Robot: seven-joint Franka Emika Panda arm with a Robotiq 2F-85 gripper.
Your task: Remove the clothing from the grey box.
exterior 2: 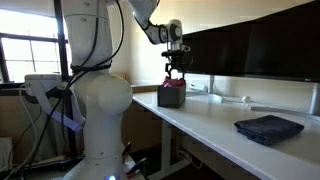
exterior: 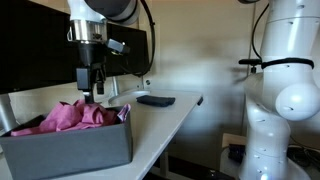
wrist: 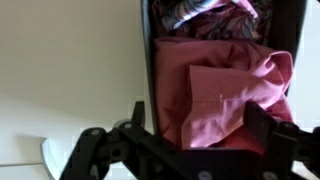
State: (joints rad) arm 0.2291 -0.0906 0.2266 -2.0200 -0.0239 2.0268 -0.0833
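Hovers with gripper point(exterior: 94, 90) spread wide open, pink shirt point(wrist: 215, 95) heaped just below the jaws in the grey box point(exterior: 70, 150), lined up to pinch.

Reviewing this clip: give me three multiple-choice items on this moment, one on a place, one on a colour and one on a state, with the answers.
1. Where does the dark cloth lie relative to the grey box?
A. inside it
B. on the white table, apart from it
C. draped over its rim

2. What colour is the topmost garment in the box?
A. pink
B. yellow
C. green

3. How is the tool?
A. shut on the garment
B. open, resting on the table
C. open, above the box

Answers:
1 B: both exterior views show the cloth flat on the table, well clear of the box.
2 A: the wrist view shows pink fabric filling the box.
3 C: the wrist view shows the fingers spread with nothing between them, and the garment lies below.
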